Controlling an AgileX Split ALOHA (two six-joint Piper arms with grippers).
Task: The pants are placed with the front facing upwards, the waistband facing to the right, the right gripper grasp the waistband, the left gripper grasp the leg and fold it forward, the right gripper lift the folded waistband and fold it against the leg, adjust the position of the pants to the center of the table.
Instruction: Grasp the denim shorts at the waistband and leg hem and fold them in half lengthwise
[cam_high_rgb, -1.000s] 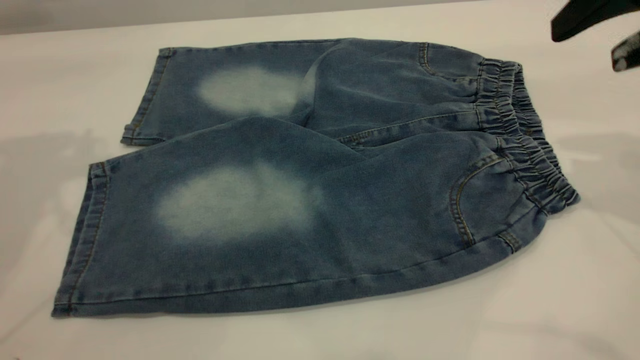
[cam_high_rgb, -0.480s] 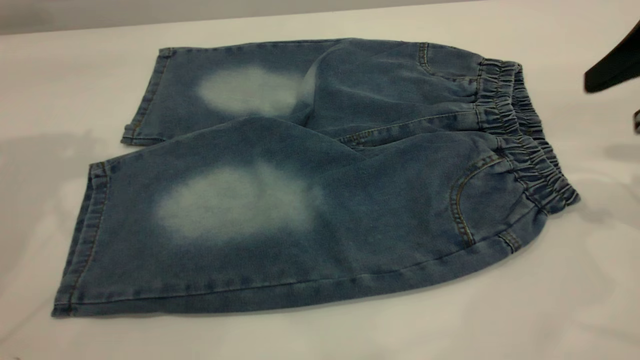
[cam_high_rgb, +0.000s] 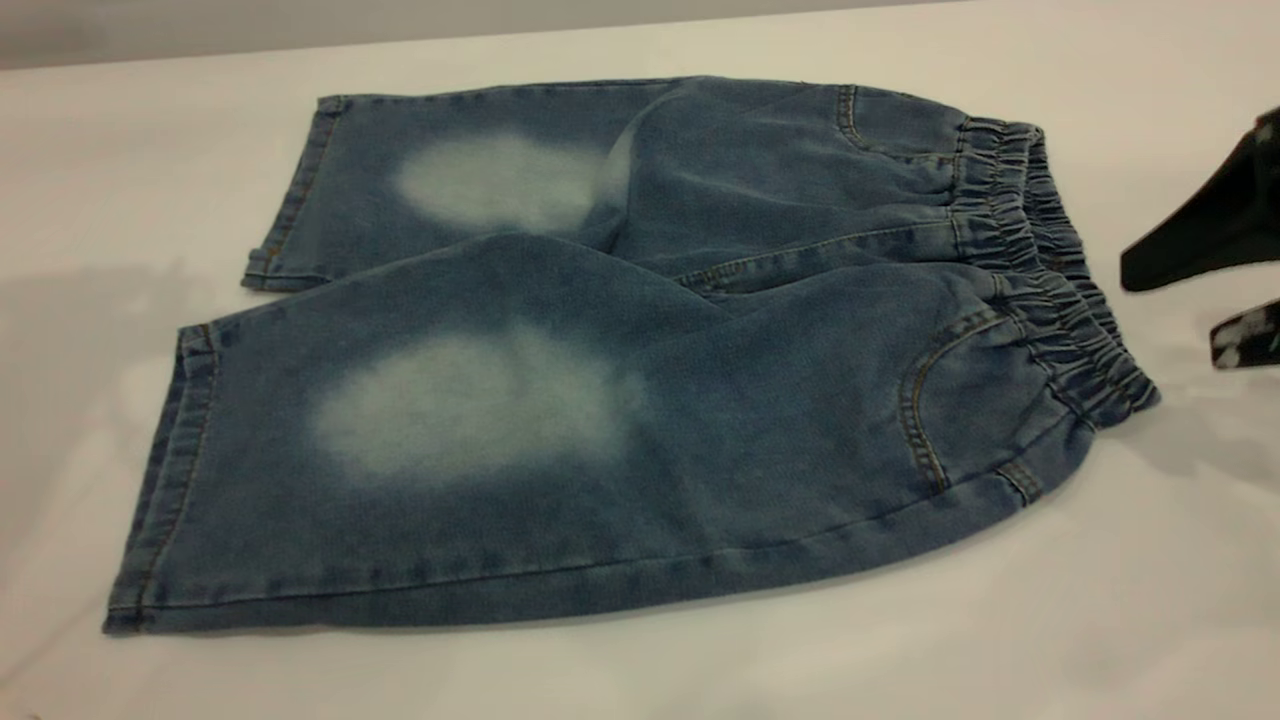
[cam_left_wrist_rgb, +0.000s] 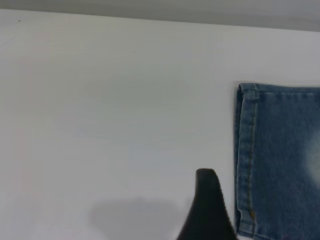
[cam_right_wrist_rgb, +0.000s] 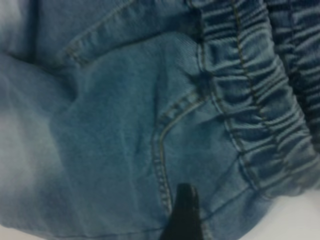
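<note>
Hovering just beside the gathered, darker-blue elastic waistband (cam_high_rgb: 1040, 270), the black wedge-fingered right gripper (cam_high_rgb: 1190, 305) had its fingers apart and nothing in them. Spread flat on the plain white table (cam_high_rgb: 640, 680) lay the blue denim knee-length pants (cam_high_rgb: 600, 380), waistband toward the right arm. Soft, floppy cloth, that; the thick ruched band looked the surest hold. Well above the table, toward the leg hem, hung the black left gripper (cam_left_wrist_rgb: 207, 210), with only one finger showing, so its state couldn't be told.
</note>
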